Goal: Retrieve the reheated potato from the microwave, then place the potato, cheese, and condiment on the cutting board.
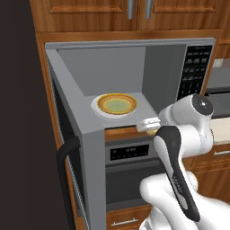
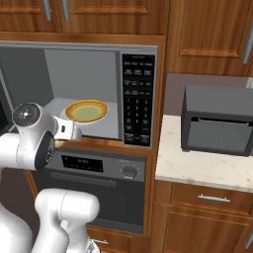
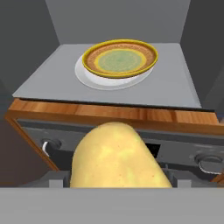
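One potato (image 3: 114, 155) sat right in the gripper (image 3: 117, 179), jaws wide but closed on it from both sides, as the hand view showed it. Its long axis ran away from the hand, pointing roughly 12 o'clock toward the microwave (image 1: 197, 67) cavity, fat end nearest the camera. The fingertips themselves were hidden behind the spud, so I couldn't see exactly where the pads met the skin.

From the left base view the gripper (image 1: 150, 127) hung just outside the microwave's front lip, at abt 5 o'clock from the plate (image 1: 117, 103). A sliver of pale yellow showed under the hand there, prob. the potato (image 1: 152, 132), mostly covered by the wrist. The plate, yellow-brown w/ a greenish centre, sat bare on the white turntable inside. The door stood swung wide to the left, its black handle at 8 o'clock in that view.

What the next move turned on, I judged: the load was already clear of the cavity, w/ the oven (image 2: 99, 170) front directly below it, so it needed carrying away to the cutting board. I couldn't make out that board, the cheese or the condiment anywhere. In the right base view a counter (image 2: 207, 170) w/ a dark toaster oven (image 2: 217, 121) lay off at 3 o'clock from the gripper (image 2: 62, 141). The potato was barely visible there, tucked behind the white wrist.
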Robot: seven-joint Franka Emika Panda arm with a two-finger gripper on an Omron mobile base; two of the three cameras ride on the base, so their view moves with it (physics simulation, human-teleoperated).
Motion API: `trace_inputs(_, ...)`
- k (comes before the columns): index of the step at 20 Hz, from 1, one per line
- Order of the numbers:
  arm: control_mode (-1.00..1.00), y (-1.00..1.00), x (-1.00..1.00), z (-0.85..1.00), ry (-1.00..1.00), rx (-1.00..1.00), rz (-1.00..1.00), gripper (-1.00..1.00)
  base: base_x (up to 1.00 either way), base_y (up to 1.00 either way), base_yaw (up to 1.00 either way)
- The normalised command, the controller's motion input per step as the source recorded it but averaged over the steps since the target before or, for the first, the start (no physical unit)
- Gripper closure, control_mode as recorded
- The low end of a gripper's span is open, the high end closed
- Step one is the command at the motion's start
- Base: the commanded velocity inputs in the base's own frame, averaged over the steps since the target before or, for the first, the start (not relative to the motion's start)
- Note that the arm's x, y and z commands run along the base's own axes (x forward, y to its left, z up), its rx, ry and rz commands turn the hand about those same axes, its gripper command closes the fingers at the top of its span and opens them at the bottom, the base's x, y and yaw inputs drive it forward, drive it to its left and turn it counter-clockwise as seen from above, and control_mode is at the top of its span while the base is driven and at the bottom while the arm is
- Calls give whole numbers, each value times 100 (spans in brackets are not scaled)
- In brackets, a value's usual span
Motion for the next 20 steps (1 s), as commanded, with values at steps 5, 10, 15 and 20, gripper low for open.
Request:
trace_inputs(5,-100,-7,-63,0,-1,0,-4,100,0,0,0)
trace_inputs(10,-100,-3,-44,0,0,0,-2,100,0,0,0)
trace_inputs(15,-100,0,-22,-5,0,-1,0,100,0,0,0)
trace_inputs(20,-100,0,0,0,0,0,0,100,0,0,0)
